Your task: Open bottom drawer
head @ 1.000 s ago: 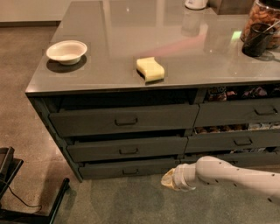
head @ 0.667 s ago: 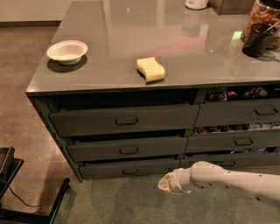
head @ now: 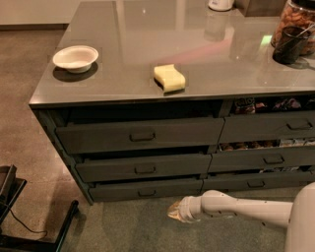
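Bottom drawer (head: pixel 147 188), wide shallow dark grey front, small dark rectangular pull at its centre, lowest of the left column, lower centre-left of the frame, gripper (head: pixel 173 211) just below its right end, apart from the pull

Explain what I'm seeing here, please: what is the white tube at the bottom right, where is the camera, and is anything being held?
The white tube is the robot's single arm, reaching in from the lower right. Its tip is the hand. It hangs low near the floor, just in front of the right end of the bottom drawer, the slimmest front in the wide left column. It is not on the drawer's pull, and nothing seems to be in it. There is only one camera view. It looks down at the cabinet from the front, and where it is mounted is not known. On the grey countertop sit a white bowl, a yellow sponge and, at the far right, a dark cup in front of a jar.
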Controlling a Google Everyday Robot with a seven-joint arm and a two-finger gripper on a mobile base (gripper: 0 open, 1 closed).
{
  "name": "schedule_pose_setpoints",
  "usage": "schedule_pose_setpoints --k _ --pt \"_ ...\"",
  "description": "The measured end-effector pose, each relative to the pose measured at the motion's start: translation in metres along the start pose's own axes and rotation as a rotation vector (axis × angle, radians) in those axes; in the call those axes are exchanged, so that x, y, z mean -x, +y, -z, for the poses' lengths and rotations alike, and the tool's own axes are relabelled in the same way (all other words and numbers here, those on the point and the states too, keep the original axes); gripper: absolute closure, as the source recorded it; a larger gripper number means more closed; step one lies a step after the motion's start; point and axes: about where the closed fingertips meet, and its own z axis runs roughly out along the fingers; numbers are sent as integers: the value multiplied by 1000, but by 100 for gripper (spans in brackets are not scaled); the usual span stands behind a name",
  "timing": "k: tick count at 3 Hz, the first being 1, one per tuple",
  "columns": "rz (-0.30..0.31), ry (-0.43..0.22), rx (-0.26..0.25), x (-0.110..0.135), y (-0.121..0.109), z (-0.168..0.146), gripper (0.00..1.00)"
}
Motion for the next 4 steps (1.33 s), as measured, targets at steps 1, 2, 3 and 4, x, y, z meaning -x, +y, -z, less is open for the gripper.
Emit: schedule_pose_setpoints --k 1,2,3,4 --pt "0 0 0 0 0 0 100" --pt "17 -7 -8 -6 -6 -14 100" --pt "55 -13 -8 -10 -21 -37 81" --pt "80 -4 -26 -16 -45 -53 58"
